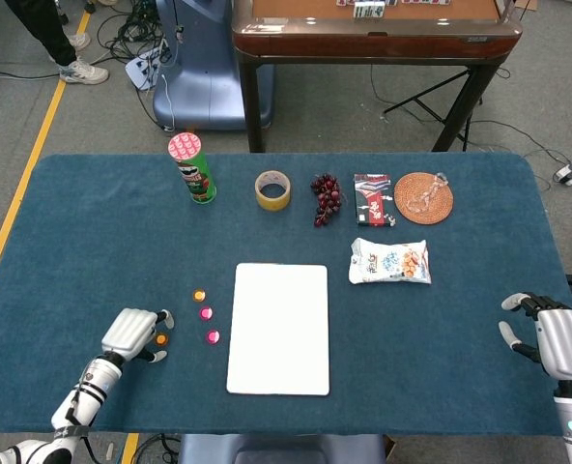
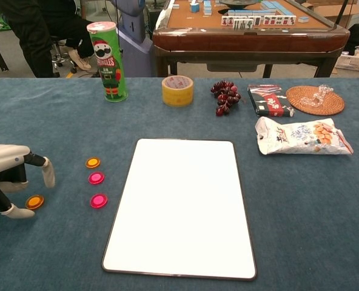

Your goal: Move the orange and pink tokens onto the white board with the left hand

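The white board point(image 1: 278, 328) point(image 2: 179, 206) lies flat in the middle of the blue table. To its left lie an orange token point(image 1: 199, 295) point(image 2: 93, 162) and two pink tokens point(image 1: 206, 312) point(image 2: 96, 177), point(image 1: 213, 336) point(image 2: 99, 200). A second orange token point(image 1: 160, 339) point(image 2: 34, 202) lies further left, between the fingertips of my left hand point(image 1: 132, 333) point(image 2: 6, 174). That hand is down at the table around it with fingers apart and holds nothing. My right hand point(image 1: 559, 338) hovers open at the table's right edge, empty.
Along the back stand a green chips can point(image 1: 191, 167), a tape roll point(image 1: 272, 189), grapes point(image 1: 326, 198), a dark packet point(image 1: 373, 199) and a woven coaster point(image 1: 423, 197). A snack bag point(image 1: 390, 262) lies right of the board.
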Robot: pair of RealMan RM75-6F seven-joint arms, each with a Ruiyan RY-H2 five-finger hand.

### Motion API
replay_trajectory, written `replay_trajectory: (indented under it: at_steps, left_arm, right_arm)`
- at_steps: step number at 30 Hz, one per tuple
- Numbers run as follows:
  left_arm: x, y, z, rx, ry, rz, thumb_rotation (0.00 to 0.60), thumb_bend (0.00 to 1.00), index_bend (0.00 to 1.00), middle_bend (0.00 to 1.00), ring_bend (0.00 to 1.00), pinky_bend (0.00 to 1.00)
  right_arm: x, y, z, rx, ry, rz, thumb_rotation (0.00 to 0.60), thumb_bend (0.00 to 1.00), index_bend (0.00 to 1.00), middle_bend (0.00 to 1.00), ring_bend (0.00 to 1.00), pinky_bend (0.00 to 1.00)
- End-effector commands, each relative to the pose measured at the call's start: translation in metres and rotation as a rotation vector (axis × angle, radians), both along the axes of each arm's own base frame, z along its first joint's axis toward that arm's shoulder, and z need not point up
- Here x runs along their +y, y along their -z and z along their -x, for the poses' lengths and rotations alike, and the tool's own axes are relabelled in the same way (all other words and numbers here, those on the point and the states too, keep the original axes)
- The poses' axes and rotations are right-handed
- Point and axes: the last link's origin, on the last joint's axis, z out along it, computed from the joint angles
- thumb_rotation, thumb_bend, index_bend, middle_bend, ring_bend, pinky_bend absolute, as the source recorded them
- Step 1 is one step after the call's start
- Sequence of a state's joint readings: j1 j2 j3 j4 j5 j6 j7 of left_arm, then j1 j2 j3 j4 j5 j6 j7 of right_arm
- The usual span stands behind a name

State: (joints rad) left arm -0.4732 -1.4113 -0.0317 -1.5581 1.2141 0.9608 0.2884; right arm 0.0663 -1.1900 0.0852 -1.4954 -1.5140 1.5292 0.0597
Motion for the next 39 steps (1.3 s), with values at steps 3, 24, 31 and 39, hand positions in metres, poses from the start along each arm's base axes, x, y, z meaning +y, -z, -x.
replay_trajectory:
  at_steps: [3, 24, 31, 39]
  left_arm:
    - [0.001, 0.0, 0.002, 0.008, -0.009, 0.001, 0.6, 0.21, 0.52, 1.0, 1.0, 1.0]
    - [0.0, 0.003, 0.008, 0.013, -0.029, 0.002, 0.6, 0.26, 0.53, 1.0, 1.0, 1.0]
    - [0.0, 0.004, 0.011, 0.021, -0.036, 0.001, 0.6, 0.26, 0.54, 1.0, 1.0, 1.0]
    - [0.0, 0.003, 0.011, 0.022, -0.04, -0.002, 0.6, 0.27, 0.55, 1.0, 1.0, 1.0]
  right_arm:
    - [0.0, 0.0, 0.0, -0.002, 0.001, -0.001, 0.6, 0.25, 0.47, 0.5, 0.5, 0.61]
    - [-0.001, 0.003, 0.0, -0.003, 0.001, -0.006, 0.6, 0.25, 0.47, 0.5, 0.5, 0.61]
    - [-0.001, 0.003, 0.001, -0.003, 0.003, -0.009, 0.6, 0.25, 0.47, 0.5, 0.5, 0.61]
    - [-0.001, 0.004, 0.001, -0.003, 0.003, -0.012, 0.6, 0.25, 0.47, 0.5, 0.5, 0.61]
